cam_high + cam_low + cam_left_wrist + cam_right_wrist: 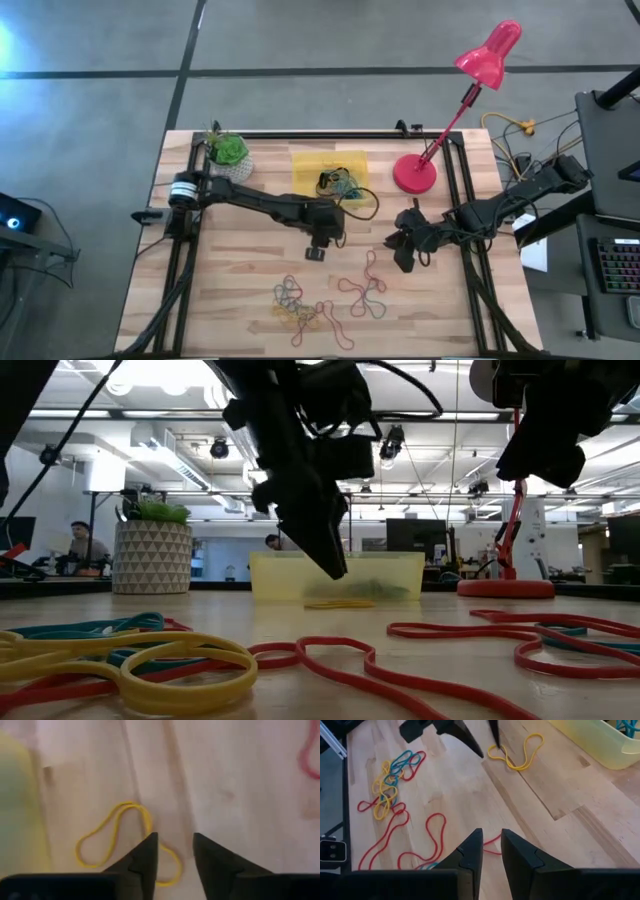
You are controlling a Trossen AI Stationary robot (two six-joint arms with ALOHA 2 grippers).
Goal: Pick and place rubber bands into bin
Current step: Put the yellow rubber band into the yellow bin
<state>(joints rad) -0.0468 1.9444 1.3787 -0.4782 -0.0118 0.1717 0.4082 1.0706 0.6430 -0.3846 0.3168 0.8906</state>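
Observation:
The yellow bin stands at the table's far middle with a tangle of rubber bands inside. On the bare wood just in front of it lies a single yellow rubber band, also visible as a yellow loop. My left gripper hangs open a little above that band, pointing steeply down, with nothing between its fingers. More rubber bands lie in a mixed pile and as red loops near the front edge. My right gripper waits right of centre, open by a narrow gap.
A white pot with a green plant stands at the far left. The lamp's red base is to the right of the bin. A thin black cable loop sticks out from my left arm above the table, near the bin's right end. People sit in the room beyond the table.

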